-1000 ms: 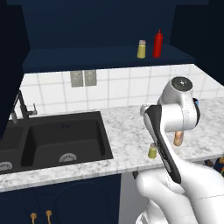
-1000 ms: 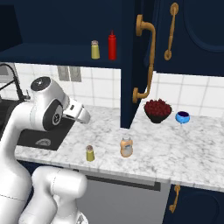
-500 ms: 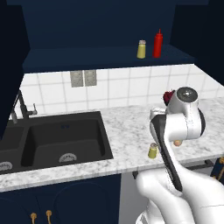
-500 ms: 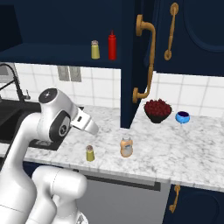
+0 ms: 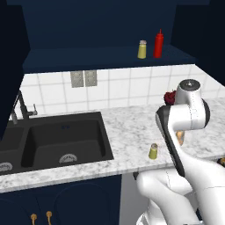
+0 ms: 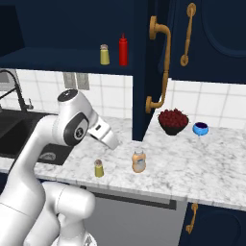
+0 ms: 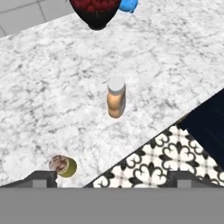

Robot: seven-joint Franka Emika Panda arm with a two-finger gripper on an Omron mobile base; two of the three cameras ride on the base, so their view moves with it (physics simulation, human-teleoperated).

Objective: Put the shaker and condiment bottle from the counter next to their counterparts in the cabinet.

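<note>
Gripper (image 7: pixel 112 177) wide open, empty (above counter (image 7: pixel 52 87)); centre over condiment bottle (image 7: pixel 116 98) cap, descend vertically, clear of shaker (image 7: pixel 63 166).

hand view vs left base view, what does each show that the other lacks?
Hand view alone: a blue bowl at the top edge and patterned floor tiles past the counter's edge. Left base view alone: the black sink with its faucet, and the cabinet shelf holding the twin shaker and the red squeeze bottle. Both: the marble counter, the shaker standing on it, and the dark bowl of red fruit. The condiment bottle stands clear in the hand view.
</note>
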